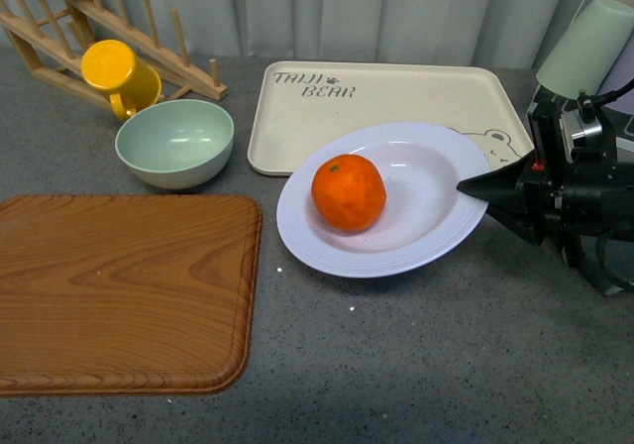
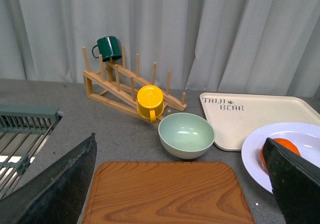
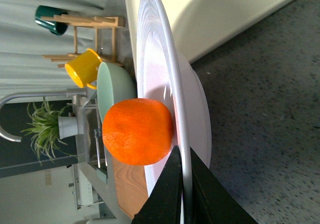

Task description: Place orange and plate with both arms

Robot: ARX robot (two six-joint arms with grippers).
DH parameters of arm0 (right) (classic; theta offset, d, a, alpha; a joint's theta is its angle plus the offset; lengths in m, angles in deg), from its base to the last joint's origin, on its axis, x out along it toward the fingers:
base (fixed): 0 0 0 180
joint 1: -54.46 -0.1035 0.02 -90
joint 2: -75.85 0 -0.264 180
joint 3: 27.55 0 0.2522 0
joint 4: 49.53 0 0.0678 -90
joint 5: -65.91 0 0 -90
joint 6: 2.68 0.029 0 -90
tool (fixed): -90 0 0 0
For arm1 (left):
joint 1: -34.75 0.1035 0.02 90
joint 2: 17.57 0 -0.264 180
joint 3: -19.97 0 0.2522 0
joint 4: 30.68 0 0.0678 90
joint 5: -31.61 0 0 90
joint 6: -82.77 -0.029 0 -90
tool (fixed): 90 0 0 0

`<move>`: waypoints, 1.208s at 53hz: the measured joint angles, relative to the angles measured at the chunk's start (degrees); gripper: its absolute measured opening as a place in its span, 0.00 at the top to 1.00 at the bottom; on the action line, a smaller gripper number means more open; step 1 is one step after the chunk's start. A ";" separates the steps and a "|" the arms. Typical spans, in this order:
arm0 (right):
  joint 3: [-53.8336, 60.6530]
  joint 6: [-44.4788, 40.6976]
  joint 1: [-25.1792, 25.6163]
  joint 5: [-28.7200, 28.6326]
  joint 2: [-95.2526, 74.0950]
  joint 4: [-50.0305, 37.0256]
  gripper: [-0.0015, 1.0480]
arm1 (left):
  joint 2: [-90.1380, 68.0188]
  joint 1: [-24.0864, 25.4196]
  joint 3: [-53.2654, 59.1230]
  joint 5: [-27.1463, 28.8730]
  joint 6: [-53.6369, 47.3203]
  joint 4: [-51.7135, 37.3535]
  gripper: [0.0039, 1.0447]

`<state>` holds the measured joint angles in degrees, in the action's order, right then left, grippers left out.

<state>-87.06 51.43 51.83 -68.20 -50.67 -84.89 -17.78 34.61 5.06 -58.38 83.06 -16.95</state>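
I see the bright, dimpled orange (image 1: 349,192) sitting in the pale, ridged-rim plate (image 1: 436,238) toward the table's (image 1: 446,365) right edge; my right gripper (image 1: 466,188) pinches its rim, my left gripper (image 2: 180,139) hangs spread.

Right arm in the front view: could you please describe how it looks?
The right arm is matte black and blocky, with a red spot, a silvery fitting and a thin black cable above; its tool tapers to a pointed wedge.
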 joint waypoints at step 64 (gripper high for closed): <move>-18.21 19.74 -6.29 26.45 -20.04 -19.15 0.99 | 0.00 0.00 0.00 0.00 0.00 0.00 0.06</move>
<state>-105.27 71.16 45.53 -41.76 -70.72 -104.04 -17.78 34.61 5.06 -58.38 83.06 -16.95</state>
